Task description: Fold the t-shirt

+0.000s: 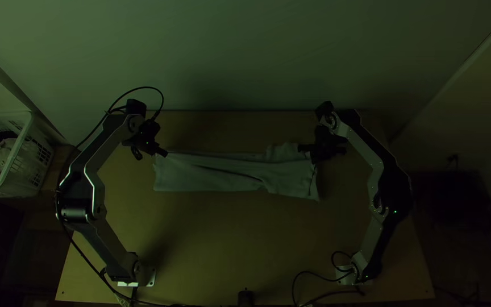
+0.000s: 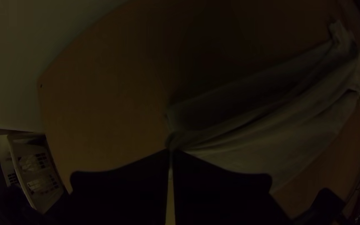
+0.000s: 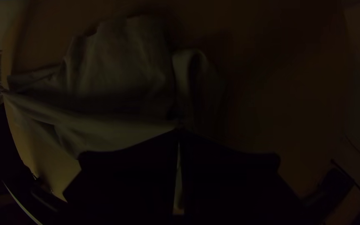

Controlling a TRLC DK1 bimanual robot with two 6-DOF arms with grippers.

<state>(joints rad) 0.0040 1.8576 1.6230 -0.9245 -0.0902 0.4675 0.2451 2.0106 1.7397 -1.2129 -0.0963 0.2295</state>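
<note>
1. Seen from above, clock centred on the t-shirt (image 1: 217,175): bare tabletop (image 1: 228,239) gives a wide way through at 6 o'clock.
2. At 12, a narrower strip of wood lies before the wall (image 1: 228,57).
3. The left arm (image 1: 95,224) blocks 10 round to 8; the right arm (image 1: 373,227), 2 to 4.
4. Grippers stand at the cloth's edge: left (image 1: 166,154) at 10, right (image 1: 300,148) at 2, room between.
5. A loose cable (image 1: 308,275) lies at 5.
</note>
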